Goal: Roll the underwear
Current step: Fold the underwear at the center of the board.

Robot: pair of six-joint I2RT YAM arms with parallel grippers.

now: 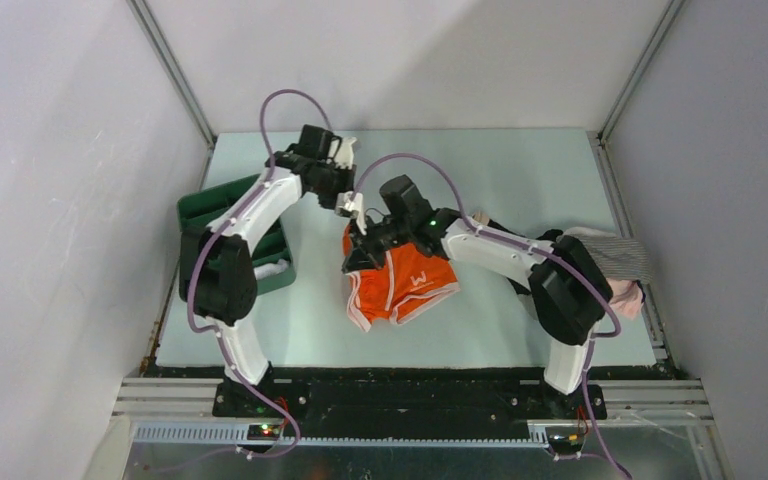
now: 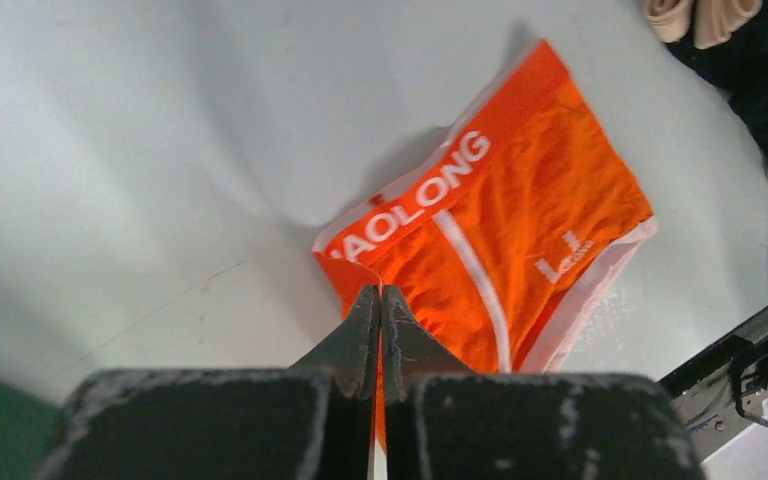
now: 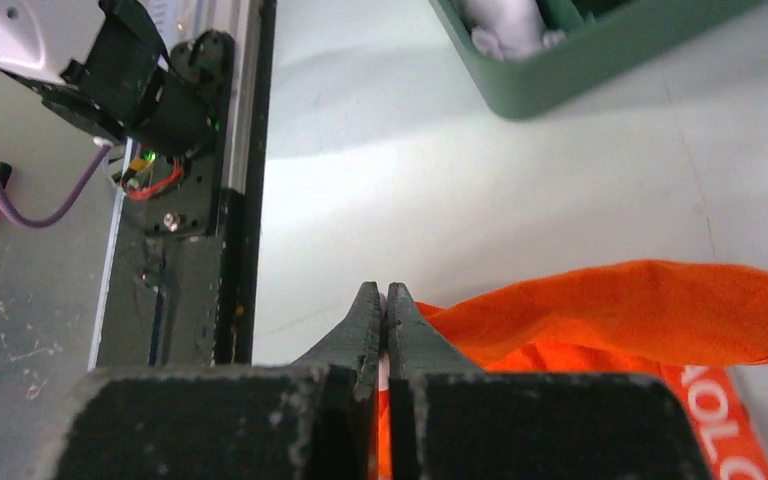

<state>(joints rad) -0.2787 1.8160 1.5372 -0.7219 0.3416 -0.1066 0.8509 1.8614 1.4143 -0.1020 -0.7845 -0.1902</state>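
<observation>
At the middle of the table (image 1: 520, 170) lies one pair of orange underwear (image 1: 405, 285), one edge lifted by two grippers: the left gripper (image 1: 350, 207) and right gripper (image 1: 357, 258) are each clamped tight on its cloth. One green bin (image 1: 200, 207) stands left, one heap of clothes (image 1: 615, 262) right. Its waistband lettering (image 2: 415, 200) reads only in the wrist views, not from above, and both wrist views show orange cloth between the closed fingers

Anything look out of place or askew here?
Nothing damaged or spilled. The underwear lies crooked and bunched, one edge pinched by the left gripper and right gripper, both shut on it. The clothes pile overlaps the right rim of the table.
</observation>
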